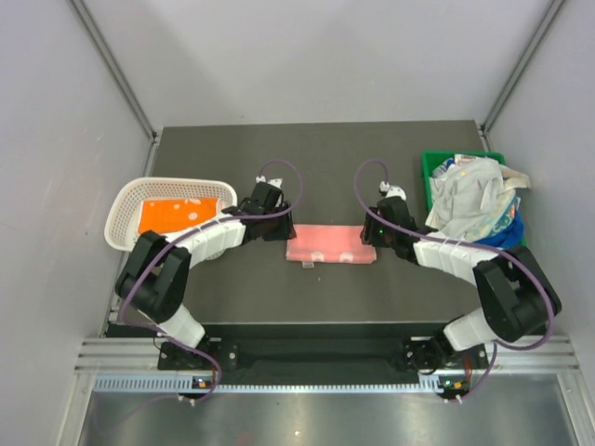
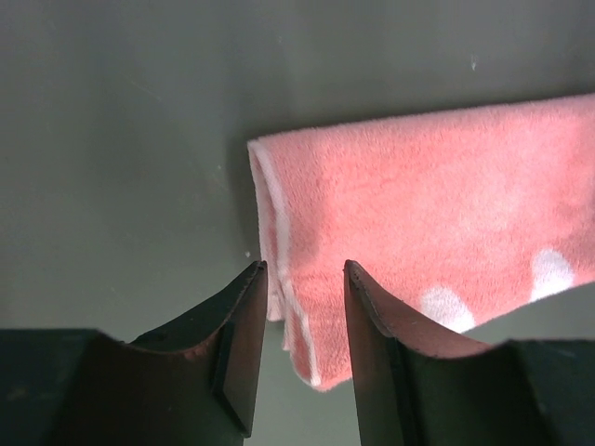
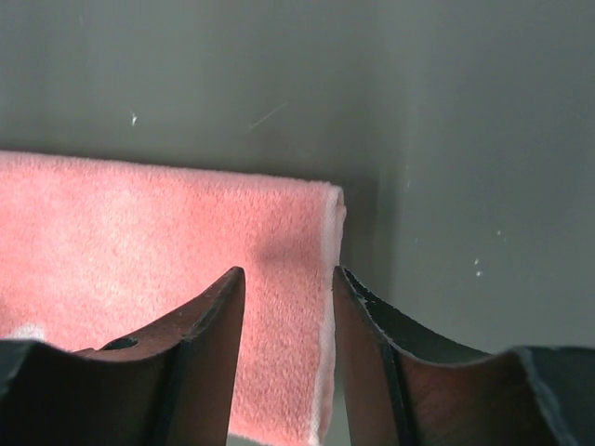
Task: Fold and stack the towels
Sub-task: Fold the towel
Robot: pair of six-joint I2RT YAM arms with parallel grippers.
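Note:
A pink towel with white motifs [image 1: 330, 244] lies folded into a flat strip on the dark table. My left gripper [image 1: 279, 229] is at its left end and my right gripper [image 1: 373, 232] at its right end. In the left wrist view the left gripper [image 2: 305, 269] is open, its jaws straddling the white-hemmed left corner of the towel [image 2: 418, 204]. In the right wrist view the right gripper [image 3: 288, 274] is open over the towel's right edge [image 3: 139, 223]. An orange towel [image 1: 177, 214] lies folded in the basket. White, lettered and blue towels [image 1: 474, 197] are heaped in the bin.
The white mesh basket [image 1: 121, 209] stands at the table's left edge, next to the left arm. The green bin [image 1: 430, 167] stands at the right edge, behind the right arm. Grey walls close in both sides and the back.

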